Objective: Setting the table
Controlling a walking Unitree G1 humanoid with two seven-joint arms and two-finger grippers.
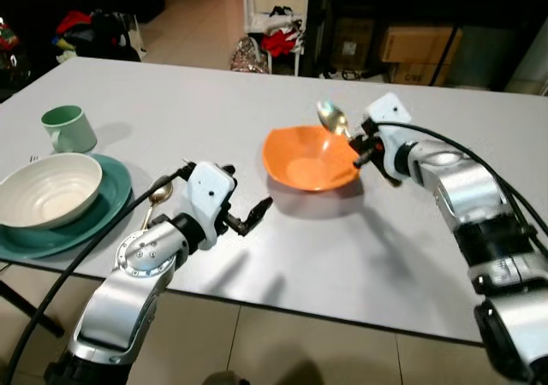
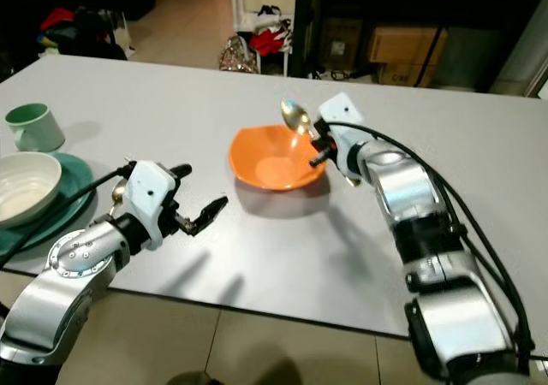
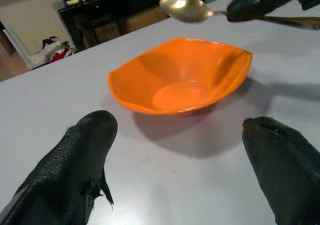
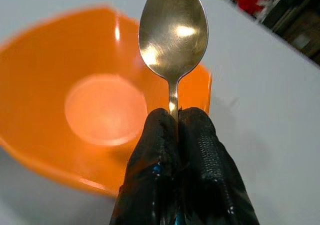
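Note:
An orange bowl (image 1: 308, 158) sits in the middle of the grey table (image 1: 342, 257). My right gripper (image 1: 360, 141) hovers at the bowl's right rim, shut on the handle of a metal spoon (image 1: 330, 115) whose scoop is raised over the rim. The right wrist view has the spoon (image 4: 172, 30) pinched between both fingers (image 4: 160, 150) above the bowl (image 4: 75, 110). My left gripper (image 1: 248, 192) is open and holds nothing, low over the table just left of the bowl. At the left edge, a white bowl (image 1: 47, 188) rests on a teal plate (image 1: 107, 201).
A green mug (image 1: 68, 128) stands behind the plate. A second spoon (image 1: 158, 195) lies beside the plate, partly hidden by my left arm. Beyond the table's far edge are dark shelves with boxes (image 1: 419, 47) and piled clothes (image 1: 278, 38).

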